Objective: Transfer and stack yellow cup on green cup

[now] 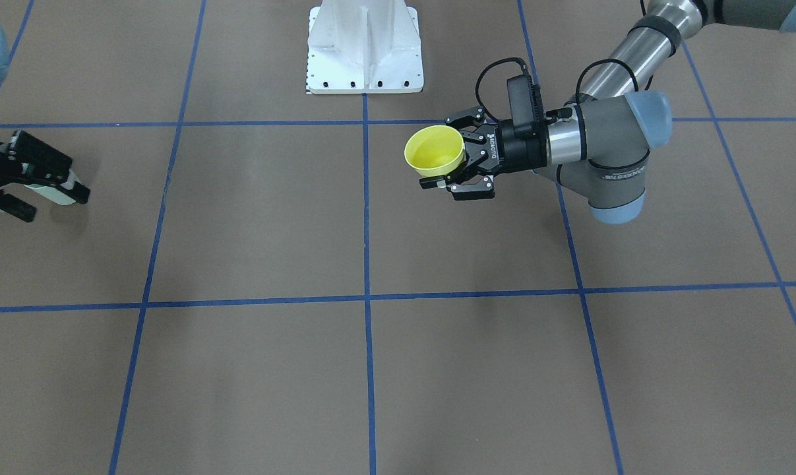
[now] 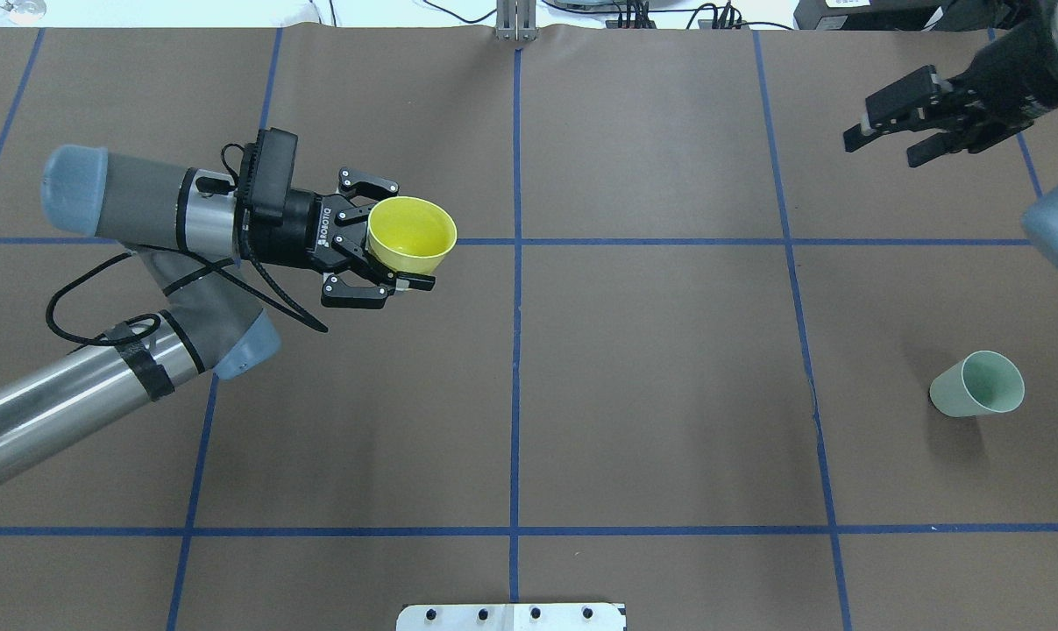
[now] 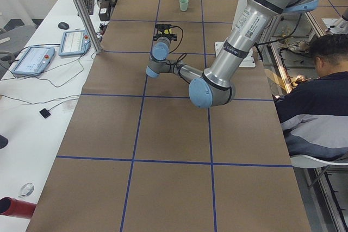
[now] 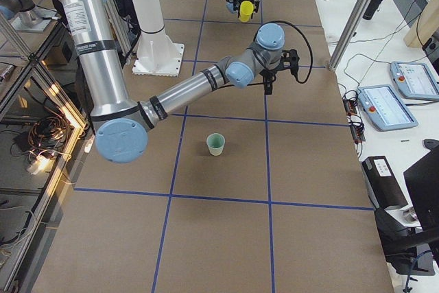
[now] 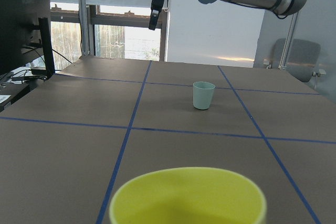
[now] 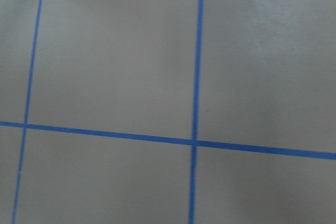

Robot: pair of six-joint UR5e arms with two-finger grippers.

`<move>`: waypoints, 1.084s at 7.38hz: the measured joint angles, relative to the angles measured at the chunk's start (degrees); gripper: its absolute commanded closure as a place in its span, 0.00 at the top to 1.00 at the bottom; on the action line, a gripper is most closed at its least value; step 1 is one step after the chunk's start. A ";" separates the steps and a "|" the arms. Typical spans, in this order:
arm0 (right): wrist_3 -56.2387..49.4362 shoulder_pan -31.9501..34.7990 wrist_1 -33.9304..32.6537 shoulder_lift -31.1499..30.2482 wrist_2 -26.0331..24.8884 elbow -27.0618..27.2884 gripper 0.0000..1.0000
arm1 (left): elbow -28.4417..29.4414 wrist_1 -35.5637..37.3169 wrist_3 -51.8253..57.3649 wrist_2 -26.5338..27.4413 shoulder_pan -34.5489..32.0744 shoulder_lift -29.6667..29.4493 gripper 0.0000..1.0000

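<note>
My left gripper (image 2: 406, 235) is shut on the yellow cup (image 2: 412, 233) and holds it upright above the table, left of the centre line. The yellow cup also shows in the front view (image 1: 434, 150), in the right side view (image 4: 245, 10), and as a rim at the bottom of the left wrist view (image 5: 186, 198). The green cup (image 2: 976, 386) stands upright on the table at the right, alone; it also shows in the left wrist view (image 5: 203, 95) and the right side view (image 4: 215, 144). My right gripper (image 2: 884, 145) is open and empty, raised, well beyond the green cup.
The white robot base plate (image 1: 365, 46) sits at the robot's side of the table. Blue tape lines (image 2: 517, 350) grid the brown table. A seated operator (image 3: 321, 96) and control tablets (image 3: 76, 42) show beside the table in the left side view.
</note>
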 measured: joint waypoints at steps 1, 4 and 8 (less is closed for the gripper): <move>5.89 -2.81 -0.02 3.14 -0.27 1.22 1.00 | 0.34 -0.18 3.27 3.49 2.33 -0.19 0.08; 19.68 -12.97 -0.15 10.73 -8.13 3.41 1.00 | 0.79 -0.25 6.94 8.93 5.65 -1.57 0.14; 27.47 -24.06 -6.44 20.51 -21.19 1.91 1.00 | 0.92 -0.09 7.03 11.90 7.83 -1.93 0.17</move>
